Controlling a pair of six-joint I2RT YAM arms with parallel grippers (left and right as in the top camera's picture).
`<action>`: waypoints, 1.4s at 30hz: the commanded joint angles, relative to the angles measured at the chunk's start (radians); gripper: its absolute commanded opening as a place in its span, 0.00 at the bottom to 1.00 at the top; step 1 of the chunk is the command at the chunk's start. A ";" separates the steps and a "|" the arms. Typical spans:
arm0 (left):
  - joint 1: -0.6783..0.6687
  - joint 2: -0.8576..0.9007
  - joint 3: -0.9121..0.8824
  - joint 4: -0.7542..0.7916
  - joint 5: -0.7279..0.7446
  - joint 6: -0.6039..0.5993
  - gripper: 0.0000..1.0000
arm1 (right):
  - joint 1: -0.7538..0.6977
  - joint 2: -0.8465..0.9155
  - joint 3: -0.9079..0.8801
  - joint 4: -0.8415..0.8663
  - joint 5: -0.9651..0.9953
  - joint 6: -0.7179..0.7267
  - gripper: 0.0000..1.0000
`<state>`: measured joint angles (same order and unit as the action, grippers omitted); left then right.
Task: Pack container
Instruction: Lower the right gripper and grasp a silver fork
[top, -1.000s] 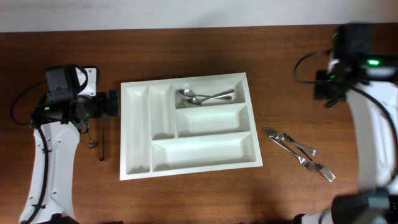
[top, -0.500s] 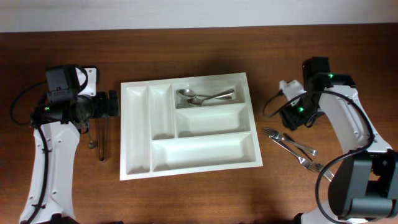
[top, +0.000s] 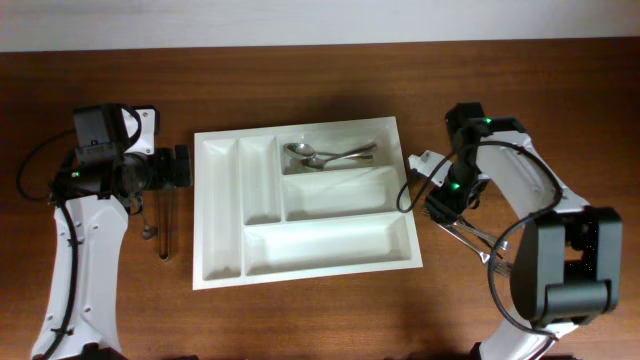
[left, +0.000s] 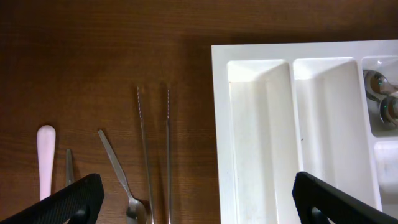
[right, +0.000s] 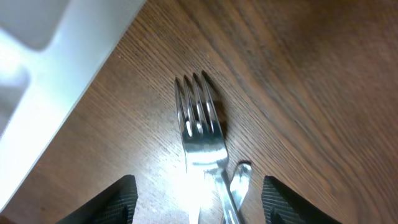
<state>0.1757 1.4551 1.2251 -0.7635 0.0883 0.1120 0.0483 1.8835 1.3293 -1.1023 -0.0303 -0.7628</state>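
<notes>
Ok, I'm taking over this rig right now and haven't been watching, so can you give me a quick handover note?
Left gripper: open, empty, above the loose cutlery left of the container.
Right gripper: open, low over a fork on the table right of the container, jaws either side, not gripping.
Done: spoons lie in the upper right short compartment.
Left to do: four compartments are bare; the fork, a second fork beside it and the loose cutlery are not yet packed.
</notes>
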 joint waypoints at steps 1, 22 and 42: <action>0.004 0.005 0.022 -0.001 -0.007 0.016 0.99 | 0.001 0.033 -0.006 0.000 0.031 0.011 0.63; 0.004 0.005 0.022 -0.001 -0.007 0.016 0.99 | 0.001 0.117 -0.015 0.064 0.062 0.117 0.50; 0.004 0.005 0.022 -0.001 -0.007 0.016 0.99 | -0.004 0.119 -0.076 0.188 0.185 0.177 0.08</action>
<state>0.1757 1.4551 1.2251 -0.7635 0.0883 0.1120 0.0494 1.9759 1.2804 -0.9371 0.0963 -0.6136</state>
